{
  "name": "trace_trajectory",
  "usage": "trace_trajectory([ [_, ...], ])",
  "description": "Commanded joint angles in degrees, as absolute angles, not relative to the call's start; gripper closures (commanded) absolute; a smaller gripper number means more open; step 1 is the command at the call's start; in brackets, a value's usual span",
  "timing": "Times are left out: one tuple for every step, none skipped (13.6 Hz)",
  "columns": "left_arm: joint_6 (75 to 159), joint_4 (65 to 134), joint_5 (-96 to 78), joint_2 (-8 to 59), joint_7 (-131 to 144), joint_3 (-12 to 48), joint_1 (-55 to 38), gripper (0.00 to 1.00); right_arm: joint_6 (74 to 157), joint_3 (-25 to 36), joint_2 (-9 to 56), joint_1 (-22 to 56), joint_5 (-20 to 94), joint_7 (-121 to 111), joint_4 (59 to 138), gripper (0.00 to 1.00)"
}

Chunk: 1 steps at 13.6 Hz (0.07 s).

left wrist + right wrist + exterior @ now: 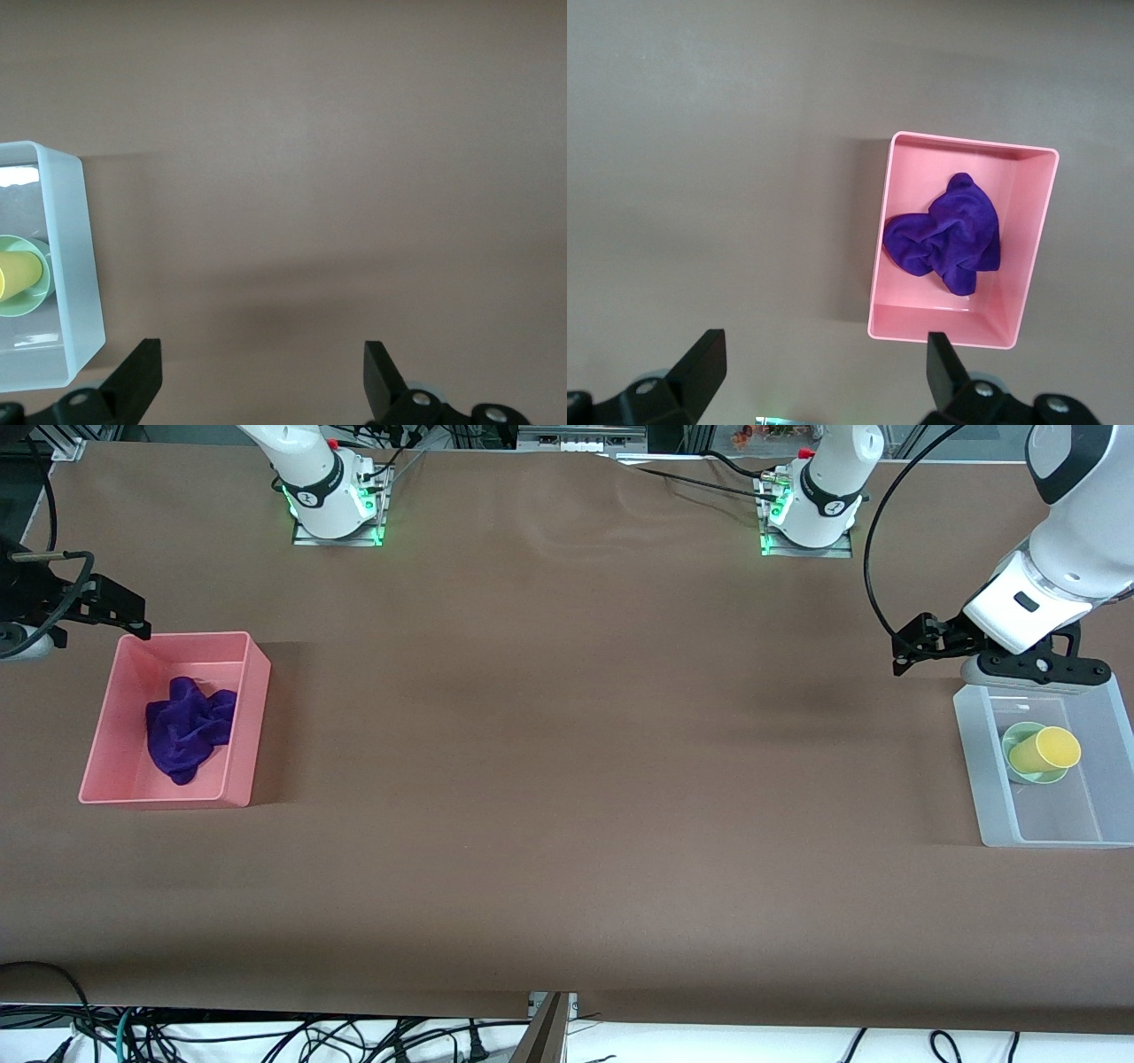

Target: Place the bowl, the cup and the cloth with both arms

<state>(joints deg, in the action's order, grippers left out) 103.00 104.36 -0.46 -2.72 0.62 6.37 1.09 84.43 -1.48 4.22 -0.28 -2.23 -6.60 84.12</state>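
The left end effector (912, 651) hangs with its fingers spread wide and nothing between them, over bare worktop (567, 779) just beside the clear bin (992, 806), at that bin's edge toward the robot bases. The right end effector (115, 607) is likewise wide open and empty, up in the air near the pink bin's (252, 717) corner toward the bases.

Inside the clear bin sits the bowl (1019, 737), and the cup (1045, 750) lies tipped on its side in the bowl, its open mouth turned toward the bin's middle. The cloth (189, 728) lies crumpled in the middle of the pink bin, at the right arm's end of the worktop, well apart from the clear bin.

Judging from this, all three things already rest in containers and neither arm holds anything, so the placing looks finished, or else not yet begun; the pictures alone cannot settle which.

The bowl is smooth, round and pale mint; the cup tapered yellow plastic; the cloth soft, deep purple, bunched in wrinkled folds. The pink bin is opaque and rectangular, the clear one frosted and translucent, the worktop matte brown.
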Motion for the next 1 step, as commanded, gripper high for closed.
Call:
trace_trajectory([
  [103.0,105.5,-1.8,-3.7,1.2,5.5,0.4,0.0,84.4,-1.5,4.4,-0.2,-2.8,-5.9,83.5,0.0],
])
